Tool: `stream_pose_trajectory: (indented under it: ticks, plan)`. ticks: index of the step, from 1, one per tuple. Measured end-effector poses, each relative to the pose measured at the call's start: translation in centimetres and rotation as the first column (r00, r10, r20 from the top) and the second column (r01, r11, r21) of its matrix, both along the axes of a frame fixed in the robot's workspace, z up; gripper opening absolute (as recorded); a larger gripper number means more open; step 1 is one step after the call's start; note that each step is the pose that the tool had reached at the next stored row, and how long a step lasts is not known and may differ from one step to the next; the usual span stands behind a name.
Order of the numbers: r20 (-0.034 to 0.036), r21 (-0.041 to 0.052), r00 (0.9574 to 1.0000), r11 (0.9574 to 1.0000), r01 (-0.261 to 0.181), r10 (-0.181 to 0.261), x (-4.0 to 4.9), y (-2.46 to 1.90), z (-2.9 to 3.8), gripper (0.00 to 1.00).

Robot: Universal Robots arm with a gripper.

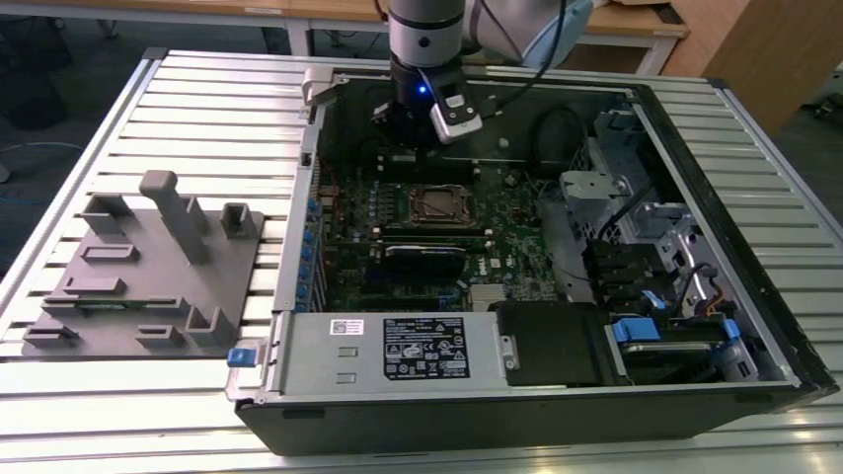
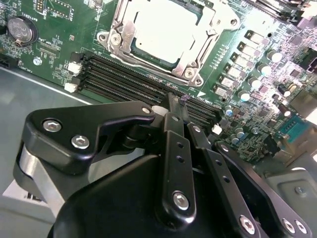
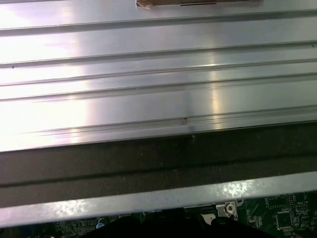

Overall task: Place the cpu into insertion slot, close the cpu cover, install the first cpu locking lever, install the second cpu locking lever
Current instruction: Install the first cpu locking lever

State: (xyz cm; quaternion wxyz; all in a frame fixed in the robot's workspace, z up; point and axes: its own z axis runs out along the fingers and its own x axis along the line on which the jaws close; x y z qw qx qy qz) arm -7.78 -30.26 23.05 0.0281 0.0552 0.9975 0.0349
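Gripper (image 2: 177,101) clenched on nothing over the memory slots (image 2: 124,77); cpu (image 2: 163,25) lies under the lowered cpu cover (image 2: 120,27)

The bench (image 1: 197,109) is ribbed bare aluminium, smooth and brightly reflective. The computer case (image 1: 527,420) has matt black walls. The power supply box (image 1: 316,346) is dull grey sheet metal with a white paper label. The fixture block (image 1: 145,286) looks like matt grey plastic. In the second wrist view the cpu (image 2: 166,27) has a pale satin metal face, the cpu cover (image 2: 122,37) is shiny silvery metal, the circuit board (image 2: 59,29) is glossy green, and the gripper (image 2: 176,101) is matt black with bright steel screws.
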Motion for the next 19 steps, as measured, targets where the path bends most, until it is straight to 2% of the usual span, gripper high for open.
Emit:
stream_pose_trajectory:
  ticks: [3, 7, 13, 19]
  plan:
    - [0.0000, 0.0000, 1.0000, 1.0000, -0.001, 0.001, 0.00, 0.00, 0.41, 0.10]
    - [0.0000, 0.0001, 1.0000, 1.0000, -0.007, 0.007, 0.30, 0.00, 0.41, 0.10]
    - [0.0000, 0.0003, 0.9992, 0.9992, -0.041, 0.041, 1.20, 0.00, 0.32, 0.10]
    - [-0.0002, -0.0007, 0.9988, 0.9988, -0.048, 0.048, 1.29, -0.13, 0.30, 0.10]
